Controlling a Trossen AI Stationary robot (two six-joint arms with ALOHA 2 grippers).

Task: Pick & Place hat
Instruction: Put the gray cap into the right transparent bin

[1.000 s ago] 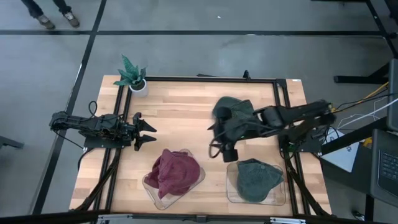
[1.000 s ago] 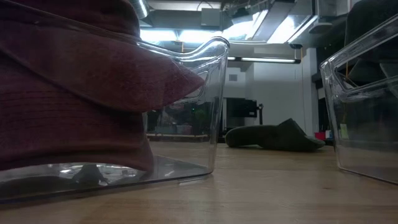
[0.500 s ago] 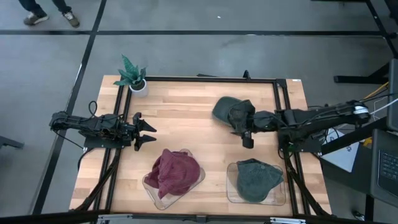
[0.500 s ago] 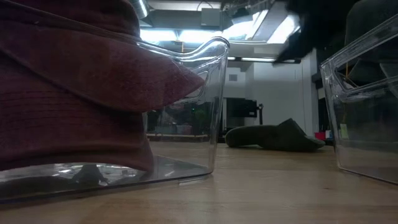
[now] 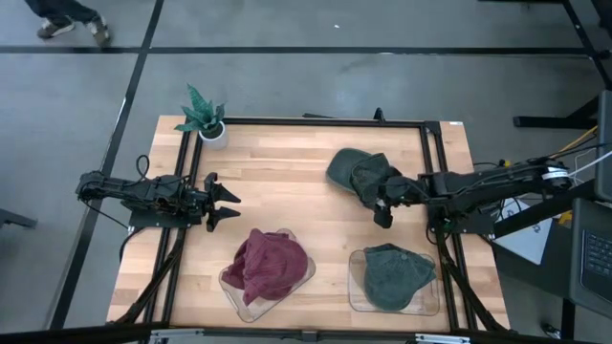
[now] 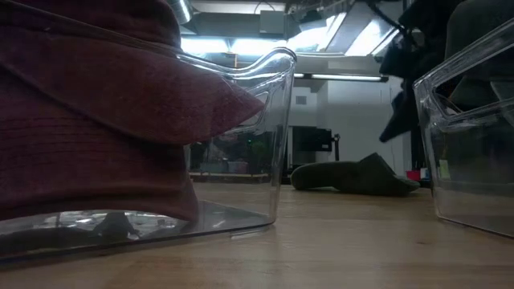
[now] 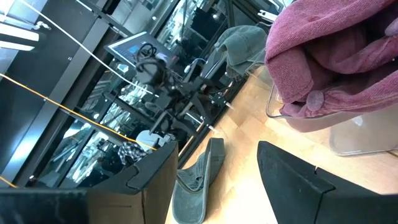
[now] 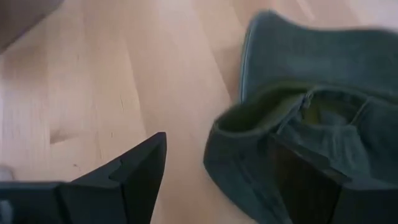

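Note:
A loose dark green hat [image 5: 352, 172] lies flat on the wooden table at the far right; it also shows in the low view [image 6: 353, 177] and the right wrist view [image 8: 311, 93]. My right gripper [image 5: 382, 212] is open and hangs just above the hat's near edge, clear of it in the low view [image 6: 397, 112]. In the right wrist view [image 8: 217, 146] its fingers stand either side of the hat's rim. A dark red hat [image 5: 268, 266] rests in a clear tray [image 5: 229, 287]. Another green hat [image 5: 394, 275] rests in a second clear tray [image 5: 356, 287]. My left gripper [image 5: 228, 201] waits open at the table's left.
A small potted plant [image 5: 204, 117] stands at the far left corner. A black frame [image 5: 316, 121] runs round the table top. Bare wood lies between the two arms and along the far side. A person's feet [image 5: 67, 24] show on the floor beyond the table.
My right gripper has drawn back from the table's middle toward the right edge and now hangs over the loose green hat's near edge. In the low view it has come down into sight above that hat. The hat has stayed where it was.

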